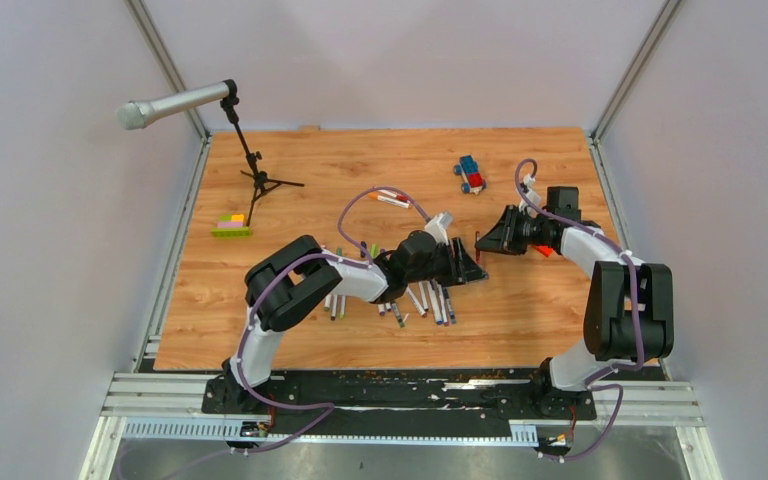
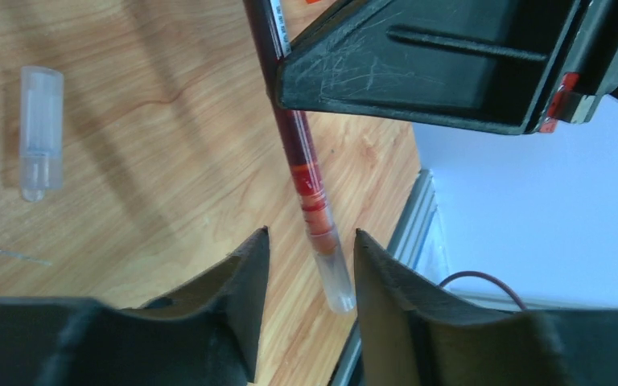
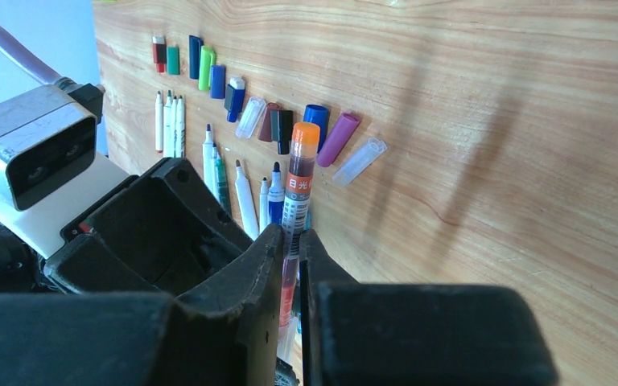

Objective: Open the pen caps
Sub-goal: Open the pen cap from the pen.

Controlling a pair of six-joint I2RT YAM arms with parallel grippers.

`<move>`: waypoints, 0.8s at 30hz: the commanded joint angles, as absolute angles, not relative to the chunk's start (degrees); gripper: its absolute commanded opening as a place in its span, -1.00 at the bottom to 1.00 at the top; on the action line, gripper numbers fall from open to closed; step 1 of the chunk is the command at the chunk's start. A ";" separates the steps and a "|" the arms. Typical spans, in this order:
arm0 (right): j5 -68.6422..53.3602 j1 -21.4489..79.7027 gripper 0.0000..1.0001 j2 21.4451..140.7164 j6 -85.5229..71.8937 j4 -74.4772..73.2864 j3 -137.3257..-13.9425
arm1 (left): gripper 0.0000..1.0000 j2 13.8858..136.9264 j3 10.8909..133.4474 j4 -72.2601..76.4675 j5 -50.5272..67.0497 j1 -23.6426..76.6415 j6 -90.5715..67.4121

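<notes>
My right fingers [image 3: 278, 245] clamp the red pen [image 3: 299, 173]; my left fingers [image 1: 468, 268], at their eight o'clock, stand apart around its clear cap [image 2: 336, 281]

Red pen [image 3: 298, 185] aloft, tilted, clear cap [image 2: 336, 281] on end; loose coloured caps [image 3: 282, 129] in arc beside uncapped pens [image 3: 209, 153].

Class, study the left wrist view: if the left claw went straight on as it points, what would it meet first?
Probably the clear cap of the red pen that the right claw holds; it lies just ahead of the left claw.
</notes>
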State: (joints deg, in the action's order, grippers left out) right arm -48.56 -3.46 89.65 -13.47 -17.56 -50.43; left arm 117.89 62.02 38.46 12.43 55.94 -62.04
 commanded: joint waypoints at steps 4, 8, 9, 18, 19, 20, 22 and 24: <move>-50.36 -3.69 -1.00 88.25 -13.94 -14.98 -49.81 | -0.60 120.07 63.92 44.13 14.72 56.51 -64.72; -50.56 -3.69 -1.00 87.85 -13.74 -14.96 -49.63 | -0.95 120.14 62.81 46.30 15.20 56.43 -65.08; -50.73 -3.69 -1.00 87.73 -13.59 -15.01 -49.65 | -0.97 119.80 62.41 46.60 15.13 56.46 -64.92; -62.09 -4.22 -0.26 85.95 -4.40 -17.67 -50.53 | -1.00 111.65 57.09 44.11 14.33 56.38 -57.07; -63.65 -4.22 -0.17 85.76 -4.04 -17.51 -50.21 | -1.00 110.75 56.41 43.85 14.32 56.41 -56.35; -65.06 -4.14 -0.12 85.64 -3.99 -17.06 -49.92 | -1.00 110.02 55.84 43.75 14.32 56.42 -55.91; -66.39 -3.93 -0.10 85.61 -4.68 -16.20 -49.54 | -1.00 108.88 54.96 43.87 14.48 56.43 -55.35; -66.30 -3.51 -0.10 85.97 -5.29 -16.05 -49.47 | -1.00 108.34 54.26 44.72 14.66 56.50 -55.35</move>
